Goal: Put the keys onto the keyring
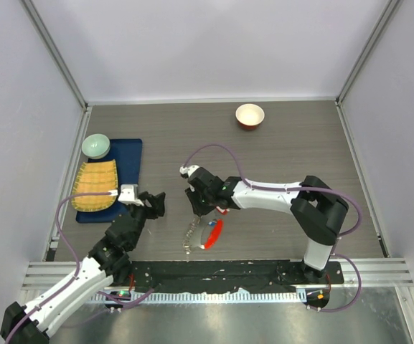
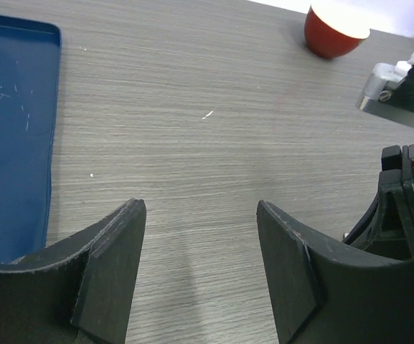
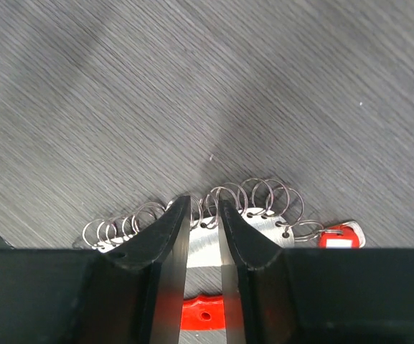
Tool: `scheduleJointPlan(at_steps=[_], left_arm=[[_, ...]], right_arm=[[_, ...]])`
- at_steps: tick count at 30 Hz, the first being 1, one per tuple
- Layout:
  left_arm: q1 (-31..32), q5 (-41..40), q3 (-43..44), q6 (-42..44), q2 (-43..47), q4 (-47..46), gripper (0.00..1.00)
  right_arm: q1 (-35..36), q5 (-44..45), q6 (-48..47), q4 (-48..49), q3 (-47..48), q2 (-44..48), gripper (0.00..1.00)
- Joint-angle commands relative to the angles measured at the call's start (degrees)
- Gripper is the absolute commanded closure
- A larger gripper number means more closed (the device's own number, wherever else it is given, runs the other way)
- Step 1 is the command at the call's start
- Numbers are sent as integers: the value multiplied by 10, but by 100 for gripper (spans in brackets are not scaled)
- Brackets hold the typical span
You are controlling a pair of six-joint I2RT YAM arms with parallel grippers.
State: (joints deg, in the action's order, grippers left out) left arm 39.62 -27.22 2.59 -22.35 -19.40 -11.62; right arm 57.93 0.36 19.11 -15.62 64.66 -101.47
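Note:
The keyring (image 1: 212, 232) lies on the table near the front middle: a red curved bar joined to a silvery chain-like part (image 1: 190, 237). In the right wrist view it shows as a silvery plate (image 3: 264, 226) lined with several small wire rings, with the red bar (image 3: 205, 314) below. A small red key (image 3: 339, 239) hangs on the rightmost ring. My right gripper (image 1: 196, 208) (image 3: 203, 204) is over the ring row, jaws a narrow gap apart with nothing pinched between the tips. My left gripper (image 1: 154, 203) (image 2: 201, 208) is open and empty, left of the keyring. Other keys are too small to tell apart.
A red-rimmed white bowl (image 1: 250, 115) (image 2: 333, 30) stands at the back. A blue tray (image 1: 128, 154) (image 2: 6, 107) at the left holds a green bowl (image 1: 96, 146) and a yellow mat (image 1: 95, 185). My right arm's wrist (image 2: 407, 208) is close to the right of my left gripper.

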Motion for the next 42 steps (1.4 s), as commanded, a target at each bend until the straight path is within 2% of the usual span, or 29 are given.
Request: scheduleJointPlan(at_steps=[1, 11, 24, 32, 35, 42], left_arm=[[-2, -6, 8, -5, -13, 2, 32], [-2, 2, 13, -5, -30, -2, 32], [-2, 8, 12, -5, -35, -7, 32], [-2, 9, 13, -4, -43, -11, 31], [-2, 10, 13, -4, -44, -12, 31], [-2, 13, 13, -4, -48, -15, 31]], right_arm=[[-1, 4, 15, -38, 33, -7, 73], [-2, -37, 23, -69, 43, -32, 75], [-1, -17, 15, -80, 60, -49, 76], [-1, -72, 5, -79, 65, -58, 76], [-1, -76, 1, -78, 64, -58, 82], [-2, -77, -11, -80, 69, -44, 82]])
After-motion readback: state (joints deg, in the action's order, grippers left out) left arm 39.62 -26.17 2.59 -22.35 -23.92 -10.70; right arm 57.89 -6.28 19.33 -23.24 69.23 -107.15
